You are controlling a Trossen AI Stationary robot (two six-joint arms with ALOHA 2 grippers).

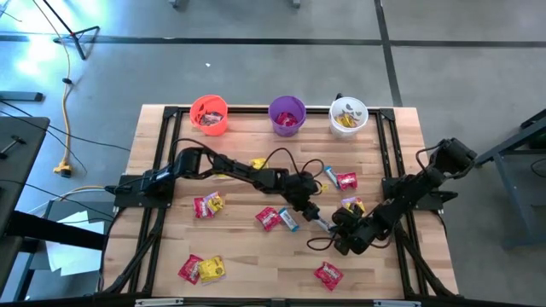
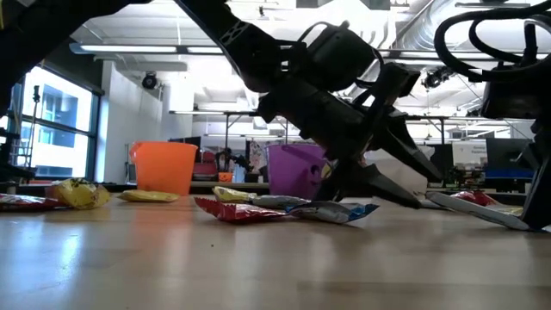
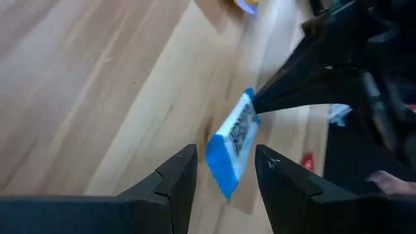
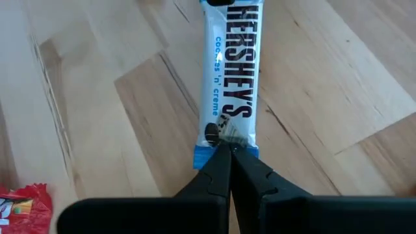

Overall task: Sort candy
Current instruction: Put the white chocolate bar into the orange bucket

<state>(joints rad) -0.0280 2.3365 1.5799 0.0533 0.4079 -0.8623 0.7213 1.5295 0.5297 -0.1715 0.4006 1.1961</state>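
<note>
One Hershey's bar pinched at its end by shut right gripper, long axis running straight into open left gripper, jaws flanking far end.

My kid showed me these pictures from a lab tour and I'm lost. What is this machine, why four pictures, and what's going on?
Two dark robot arms work at a wooden table. One picture looks straight down, one looks level across the tabletop, and two come from cameras on the arms' wrists. Scattered candy lies on the table; an orange cup, a purple cup and a white cup stand along the far edge. The right gripper pinches the end of a blue-and-white bar, fingers shut. The left gripper has open fingers either side of the bar's other end.
</note>
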